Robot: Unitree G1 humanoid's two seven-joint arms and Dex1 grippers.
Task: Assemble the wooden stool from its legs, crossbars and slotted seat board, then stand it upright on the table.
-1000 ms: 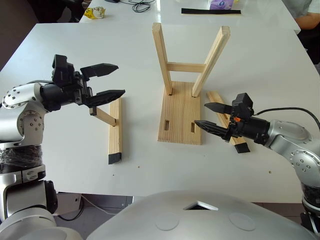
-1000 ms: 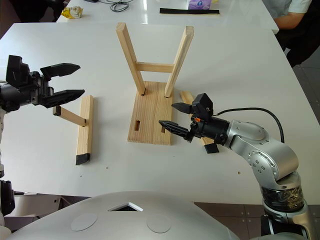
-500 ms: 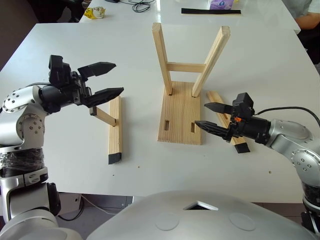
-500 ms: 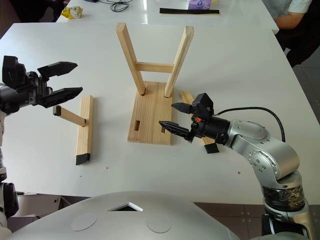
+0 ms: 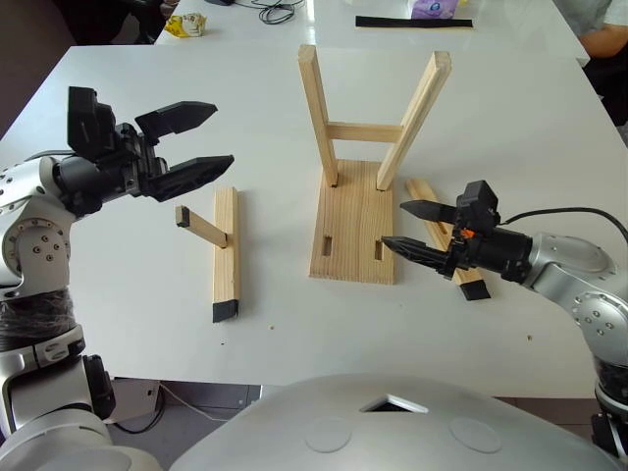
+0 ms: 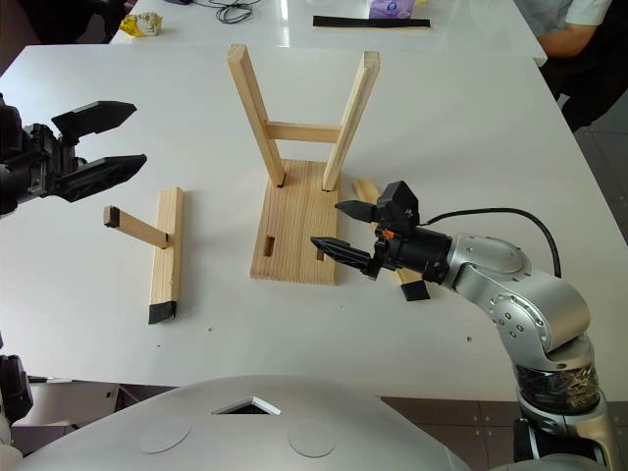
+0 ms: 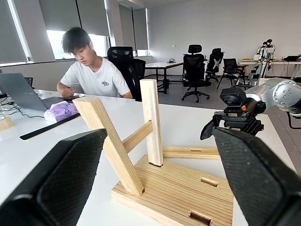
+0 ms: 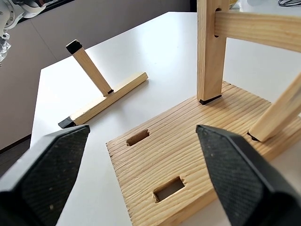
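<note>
The slotted seat board (image 5: 353,221) lies flat mid-table with two legs joined by a crossbar (image 5: 365,130) standing in its far slots; the two near slots (image 8: 168,188) are vacant. A loose leg with a crossbar stub (image 5: 225,243) lies on the table left of the board. Another loose leg (image 5: 442,235) lies by the board's right edge, partly behind my right arm. My left gripper (image 5: 196,142) hovers open above and left of the loose leg. My right gripper (image 5: 402,227) is open, low, at the board's right edge near a vacant slot.
The white table (image 5: 510,137) has bare room on both sides of the board. At its far edge lie a yellow object (image 5: 185,25), cables (image 5: 280,12) and a black strip (image 5: 412,22). A second table behind holds a laptop (image 7: 19,92).
My left gripper has lifted away from the loose leg's crossbar stub. The right gripper and the wooden parts have stayed put.
</note>
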